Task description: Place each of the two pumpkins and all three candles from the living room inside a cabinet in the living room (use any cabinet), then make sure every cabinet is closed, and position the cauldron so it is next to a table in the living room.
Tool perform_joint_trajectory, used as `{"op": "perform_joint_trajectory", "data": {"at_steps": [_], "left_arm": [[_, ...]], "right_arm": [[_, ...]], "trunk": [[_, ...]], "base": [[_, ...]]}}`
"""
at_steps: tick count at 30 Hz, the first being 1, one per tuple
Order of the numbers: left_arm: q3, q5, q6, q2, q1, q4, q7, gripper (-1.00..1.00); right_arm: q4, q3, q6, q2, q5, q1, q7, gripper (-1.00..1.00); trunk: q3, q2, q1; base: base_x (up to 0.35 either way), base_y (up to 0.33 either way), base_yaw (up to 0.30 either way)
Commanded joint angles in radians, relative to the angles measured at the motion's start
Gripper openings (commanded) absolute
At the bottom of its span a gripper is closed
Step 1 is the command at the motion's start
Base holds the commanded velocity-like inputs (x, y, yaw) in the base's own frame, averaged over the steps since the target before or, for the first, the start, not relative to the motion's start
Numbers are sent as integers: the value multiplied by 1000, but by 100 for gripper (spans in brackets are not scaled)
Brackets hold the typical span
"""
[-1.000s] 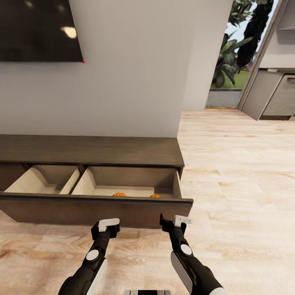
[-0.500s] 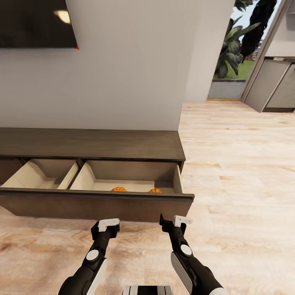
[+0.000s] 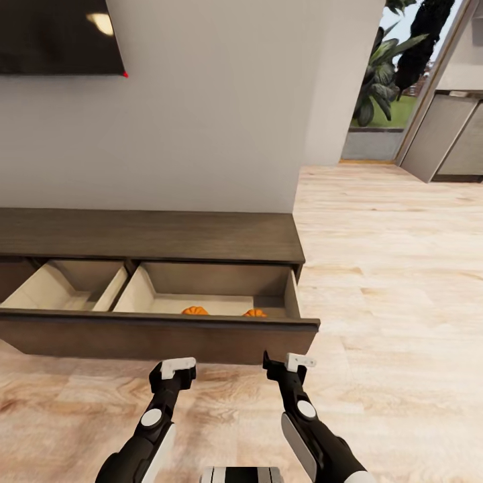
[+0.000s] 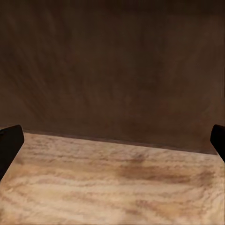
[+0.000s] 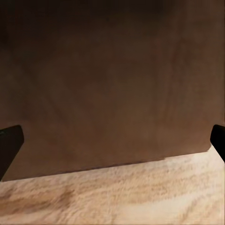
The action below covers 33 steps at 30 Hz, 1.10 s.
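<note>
Cabinet (image 3: 147, 236) against the wall, its drawer front (image 3: 154, 339) pulled out toward me; two pumpkins (image 3: 194, 310) lie in the right compartment. My left gripper (image 3: 173, 367) and right gripper (image 3: 290, 363) hover near that front, fingers spread wide, holding nothing.

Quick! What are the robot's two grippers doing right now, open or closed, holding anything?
Left gripper: open, holding nothing.
Right gripper: open, holding nothing.
</note>
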Motion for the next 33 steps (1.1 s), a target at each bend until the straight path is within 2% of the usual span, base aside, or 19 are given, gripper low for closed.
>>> {"op": "perform_joint_trajectory", "data": {"at_steps": [1,33], "left_arm": [[-4,9,-3,1,0,0,6,100],[-4,5,-2,0,0,2,6,100]], "right_arm": [[4,6,-6,-1,-11,-1,-6,100],[23,10,-6,6,-8,-1,-6,100]], "trunk": [[-1,0,0],[-1,0,0]], "base": [[35,9,0],[101,16,0]]}}
